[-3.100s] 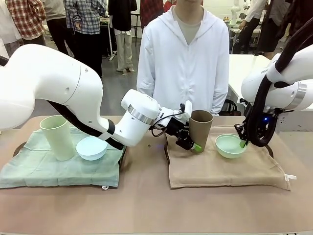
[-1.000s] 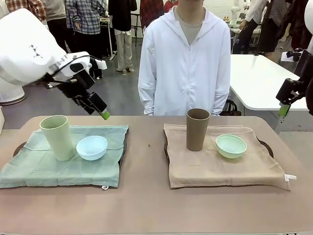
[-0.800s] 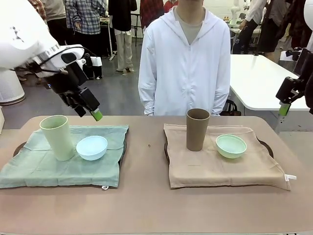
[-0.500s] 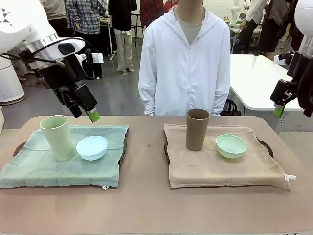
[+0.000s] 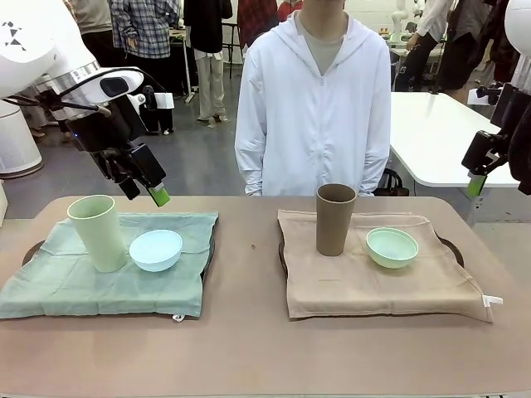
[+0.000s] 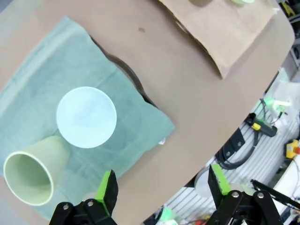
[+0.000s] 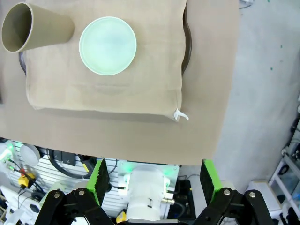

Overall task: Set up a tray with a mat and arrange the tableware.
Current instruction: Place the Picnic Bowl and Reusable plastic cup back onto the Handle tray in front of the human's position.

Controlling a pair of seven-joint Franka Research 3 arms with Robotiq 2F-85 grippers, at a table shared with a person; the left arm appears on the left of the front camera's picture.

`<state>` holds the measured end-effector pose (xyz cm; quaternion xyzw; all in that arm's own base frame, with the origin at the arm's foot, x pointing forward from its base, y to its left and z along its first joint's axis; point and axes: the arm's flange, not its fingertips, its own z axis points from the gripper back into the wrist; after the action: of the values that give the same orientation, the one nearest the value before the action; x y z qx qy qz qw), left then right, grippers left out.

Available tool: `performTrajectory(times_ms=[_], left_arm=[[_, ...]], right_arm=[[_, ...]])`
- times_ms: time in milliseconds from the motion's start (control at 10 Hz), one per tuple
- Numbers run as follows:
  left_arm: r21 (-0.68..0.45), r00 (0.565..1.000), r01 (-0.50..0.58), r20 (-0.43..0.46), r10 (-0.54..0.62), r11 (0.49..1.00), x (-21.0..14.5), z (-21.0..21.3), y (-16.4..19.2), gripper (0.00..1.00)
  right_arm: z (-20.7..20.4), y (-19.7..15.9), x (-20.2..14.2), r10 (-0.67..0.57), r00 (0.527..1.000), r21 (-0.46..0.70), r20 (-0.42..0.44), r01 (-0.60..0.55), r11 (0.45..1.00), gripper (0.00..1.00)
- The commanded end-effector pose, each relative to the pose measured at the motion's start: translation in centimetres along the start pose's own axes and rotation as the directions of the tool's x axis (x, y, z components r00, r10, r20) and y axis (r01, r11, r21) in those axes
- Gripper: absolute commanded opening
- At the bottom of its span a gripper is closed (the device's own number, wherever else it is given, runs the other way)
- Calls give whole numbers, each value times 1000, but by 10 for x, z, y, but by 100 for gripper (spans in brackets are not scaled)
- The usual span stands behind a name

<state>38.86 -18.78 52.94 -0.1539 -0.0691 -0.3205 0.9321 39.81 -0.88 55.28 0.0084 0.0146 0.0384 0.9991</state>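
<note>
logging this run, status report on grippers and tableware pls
Left gripper open, empty, raised above green mat. Right gripper open, empty, raised off to the side. Pale green cup, light blue bowl on green mat; brown cup, mint green bowl on tan mat. Nothing in the way.

My bench (image 5: 249, 348) has a smooth, matt brown top with no grain showing. On it lie two cloth mats: the green mat (image 5: 75, 278) is thin woven fabric, softly creased, and the tan mat (image 5: 373, 286) looks coarser, like linen, with a small white tag at one corner. The pale green cup (image 5: 98, 232) and the brown cup (image 5: 335, 218) have a dull, matt finish, plastic by the look of it. The light blue bowl (image 5: 156, 249) and the mint green bowl (image 5: 392, 247) are smooth with a faint sheen. My left gripper (image 6: 161, 185) is matt black plastic with bright green rubbery pads; my right gripper (image 7: 153, 179) is the same.
</note>
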Motion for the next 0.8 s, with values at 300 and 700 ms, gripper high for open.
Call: performTrajectory(times_ms=[300, 700], left_arm=[[-5, 1000, 18, 15, -18, 1000, -1, -2, 0, 100], [-103, 986, -113, -130, 99, 988, -24, 22, 71, 100]], right_arm=[[-3, 0, -4, -2, 1000, 0, -5, 2, 1000, 100], [-6, -44, -9, -75, 997, 101, -33, 78, 992, 100]])
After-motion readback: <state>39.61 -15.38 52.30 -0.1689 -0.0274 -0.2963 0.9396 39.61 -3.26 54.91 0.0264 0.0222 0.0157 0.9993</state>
